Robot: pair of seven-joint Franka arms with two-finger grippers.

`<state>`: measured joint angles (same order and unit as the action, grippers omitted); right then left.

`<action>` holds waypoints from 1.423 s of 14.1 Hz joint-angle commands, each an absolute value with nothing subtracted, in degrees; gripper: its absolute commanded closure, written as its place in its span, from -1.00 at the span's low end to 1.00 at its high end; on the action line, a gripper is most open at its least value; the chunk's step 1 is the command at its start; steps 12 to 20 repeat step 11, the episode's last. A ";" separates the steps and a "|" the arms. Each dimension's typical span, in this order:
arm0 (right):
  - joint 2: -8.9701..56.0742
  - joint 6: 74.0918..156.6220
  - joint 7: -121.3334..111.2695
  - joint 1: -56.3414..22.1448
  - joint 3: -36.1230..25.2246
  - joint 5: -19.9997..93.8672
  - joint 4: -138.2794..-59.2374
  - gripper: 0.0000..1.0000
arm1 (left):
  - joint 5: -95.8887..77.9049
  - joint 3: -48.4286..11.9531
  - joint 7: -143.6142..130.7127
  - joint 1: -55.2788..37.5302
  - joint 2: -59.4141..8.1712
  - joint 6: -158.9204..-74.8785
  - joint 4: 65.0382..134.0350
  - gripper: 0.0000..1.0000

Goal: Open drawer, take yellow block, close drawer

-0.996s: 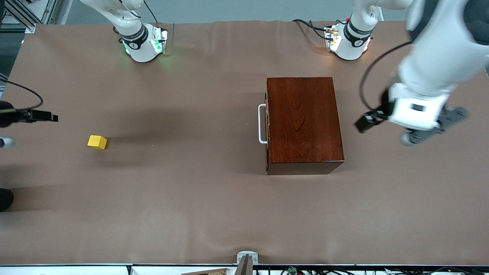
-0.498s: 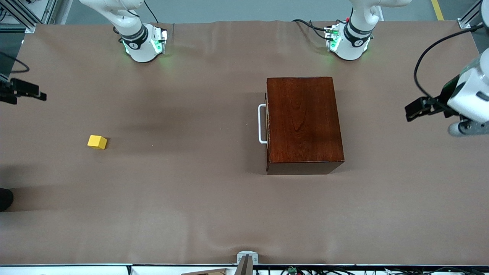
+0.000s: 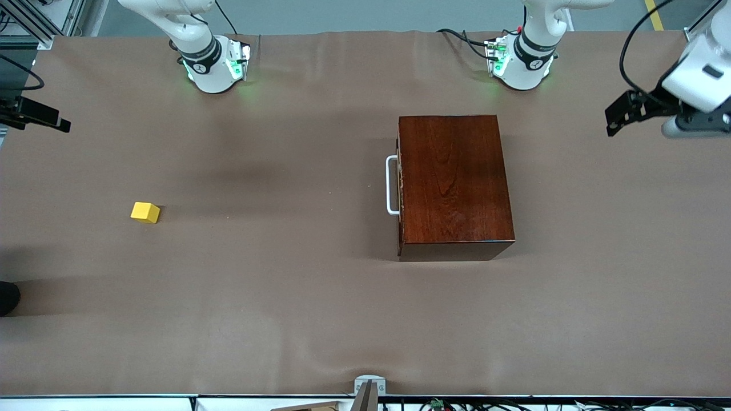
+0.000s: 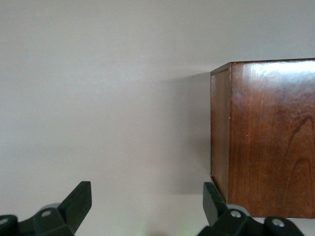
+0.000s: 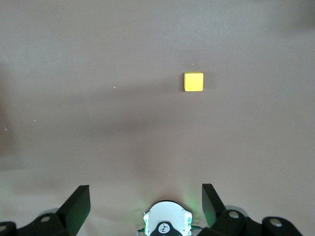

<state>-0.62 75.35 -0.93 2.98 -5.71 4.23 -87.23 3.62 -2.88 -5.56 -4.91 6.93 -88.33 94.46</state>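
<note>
The dark mahogany box point(image 3: 454, 185) stands on the brown table toward the left arm's end. Its drawer point(image 3: 400, 188) is shut, and the white bar handle point(image 3: 391, 185) faces the right arm's end. The yellow block point(image 3: 145, 212) lies on the bare table toward the right arm's end; it also shows in the right wrist view point(image 5: 193, 81). My left gripper point(image 3: 622, 114) is open and empty over the table's edge at the left arm's end; in its wrist view point(image 4: 147, 206) a corner of the box point(image 4: 261, 137) shows. My right gripper point(image 3: 37, 117) is open and empty over the edge at the right arm's end, also seen in its wrist view point(image 5: 146, 206).
The two arm bases point(image 3: 214, 68) point(image 3: 522, 65) stand along the table's farther edge, with cables beside the left arm's base. A small metal bracket point(image 3: 368, 388) sits at the nearest edge. A dark object point(image 3: 7, 297) pokes in at the right arm's end.
The left gripper has swung away from beside the box, out to the table's edge and toward the bases. The right gripper has also drawn back toward the bases. Box and block have not moved.
</note>
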 commanded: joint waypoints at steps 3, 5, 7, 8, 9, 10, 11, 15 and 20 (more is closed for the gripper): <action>-3.52 75.76 1.14 1.93 -5.89 3.78 -90.09 -1.00 | 2.46 -3.34 -4.48 -3.78 7.21 -86.22 91.67 -1.00; -3.52 75.94 1.05 2.02 -5.89 3.78 -90.09 -1.00 | 2.29 -3.34 -4.48 -3.87 7.12 -85.96 91.58 -1.00; -3.43 75.94 1.06 2.20 -5.89 3.78 -90.09 -1.00 | 0.97 -3.34 -4.48 -3.78 7.12 -85.96 91.58 -1.00; -3.43 76.29 1.05 2.20 -5.89 3.78 -90.09 -1.00 | 0.97 -3.34 -4.48 -3.78 7.12 -85.96 91.58 -1.00; -3.34 76.46 1.14 2.28 -5.89 3.78 -90.09 -1.00 | 0.97 -3.34 -4.48 -3.78 7.12 -85.96 91.50 -1.00; -3.34 76.55 1.06 2.11 -5.89 3.78 -90.09 -1.00 | 0.97 -3.34 -4.48 -3.78 7.21 -85.96 91.41 -1.00; -3.34 76.55 1.05 2.02 -5.89 3.78 -90.00 -1.00 | 0.97 -3.34 -4.57 -3.78 7.21 -85.78 91.15 -1.00; -3.34 76.55 1.05 2.02 -5.89 3.78 -90.00 -1.00 | 0.97 -3.34 -4.57 -3.78 7.21 -85.78 91.15 -1.00; -3.34 76.55 1.05 2.02 -5.89 3.78 -90.00 -1.00 | 0.97 -3.34 -4.57 -3.78 7.21 -85.78 91.15 -1.00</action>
